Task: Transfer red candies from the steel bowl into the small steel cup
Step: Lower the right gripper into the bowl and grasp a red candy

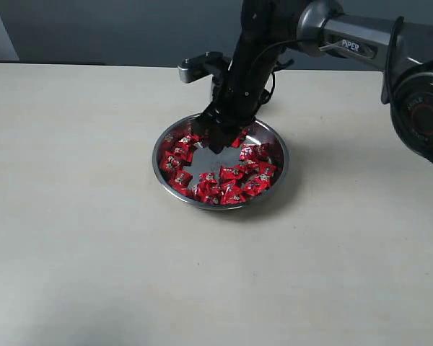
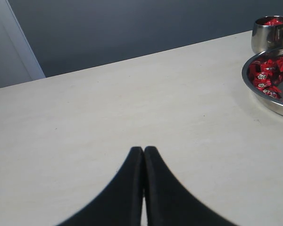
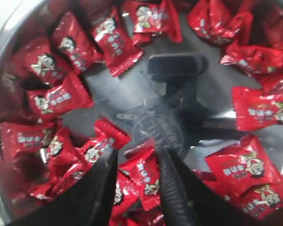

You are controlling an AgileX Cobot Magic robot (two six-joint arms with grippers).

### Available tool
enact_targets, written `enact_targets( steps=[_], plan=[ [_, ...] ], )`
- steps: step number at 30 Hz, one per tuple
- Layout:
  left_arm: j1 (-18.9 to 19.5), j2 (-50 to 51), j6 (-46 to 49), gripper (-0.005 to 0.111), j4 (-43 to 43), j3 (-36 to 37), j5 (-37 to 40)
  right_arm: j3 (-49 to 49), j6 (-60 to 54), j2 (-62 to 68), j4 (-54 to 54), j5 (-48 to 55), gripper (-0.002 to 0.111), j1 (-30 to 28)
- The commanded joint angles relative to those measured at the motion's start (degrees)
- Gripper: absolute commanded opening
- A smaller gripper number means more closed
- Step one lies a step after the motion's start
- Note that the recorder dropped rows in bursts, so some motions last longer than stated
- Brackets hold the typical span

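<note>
One steel bowl [image 1: 161, 164], one small steel cup [image 2: 264, 36], roughly twenty red candies [image 1: 231, 174]

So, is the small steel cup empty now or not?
Not empty. In the left wrist view, red candies show inside the small steel cup.

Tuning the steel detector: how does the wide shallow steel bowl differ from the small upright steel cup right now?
The wide shallow steel bowl is low and plate-like; the small upright steel cup is narrow and taller-walled. The bowl holds many red wrapped candies ringed around a bare centre; the cup shows only a little red at its mouth. The right gripper is above the bowl, fingers around no candy yet; nothing is at the cup. Both are shiny reflective steel, close together on the pale table.
</note>
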Motion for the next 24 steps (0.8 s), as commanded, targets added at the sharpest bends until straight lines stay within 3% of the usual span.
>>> enact_targets(
  steps=[1,3,8,24],
  plan=[
    [-0.02,-0.25,-0.31,0.0,0.15,-0.06,-0.39,-0.22,-1.75,-0.36,3.05,1.11,0.048,-0.04],
    [-0.02,-0.25,-0.31,0.0,0.15,-0.06,-0.39,-0.22,-1.75,-0.36,4.01,1.11,0.052,0.06],
    [-0.02,-0.25,-0.31,0.0,0.15,-0.06,-0.39,-0.22,-0.54,-0.36,4.14,1.11,0.047,0.05],
    [-0.02,-0.25,-0.31,0.0,0.15,-0.06,-0.39,4.9,0.88,-0.36,-0.81,1.11,0.047,4.67]
  ],
)
